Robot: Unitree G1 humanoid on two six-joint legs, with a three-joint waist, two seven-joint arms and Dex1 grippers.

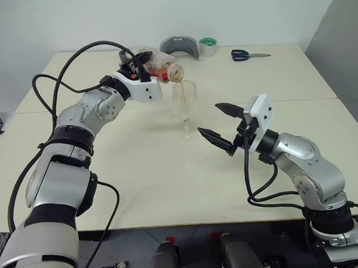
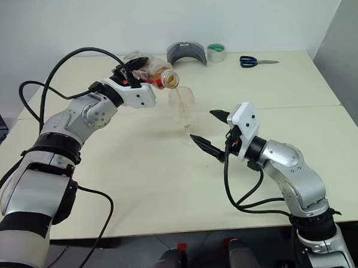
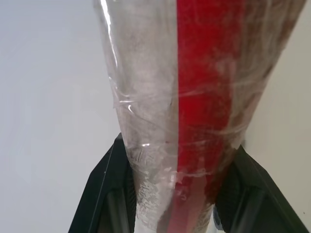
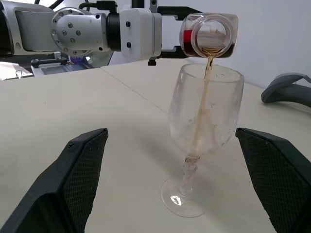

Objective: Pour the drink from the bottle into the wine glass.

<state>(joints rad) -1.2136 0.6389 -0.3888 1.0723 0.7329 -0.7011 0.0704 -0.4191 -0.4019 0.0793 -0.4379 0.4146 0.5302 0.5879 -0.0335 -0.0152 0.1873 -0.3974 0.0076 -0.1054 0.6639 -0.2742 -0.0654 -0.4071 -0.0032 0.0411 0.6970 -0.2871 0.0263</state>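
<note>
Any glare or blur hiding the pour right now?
Right wrist view: sharp, the drink reads clearly falling from the bottle into the wine glass; small highlight on its foot. Left wrist view: bottle very close, soft, with glare streaks. Head views: even light, faint shadows.

L pincer (image 1: 141, 69) clamped, raised, R pincer (image 1: 219, 126) wide, level

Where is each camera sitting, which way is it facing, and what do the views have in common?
Head eyes: look forward and down over both arms at the table; the bottle pours into the wine glass.
Left wrist: looks along its fingers, clamped on the bottle.
Right wrist: looks between its open fingers at the glass, the drink streaming in.
Shared: bottle in all; glass in head and right wrist views.
</note>
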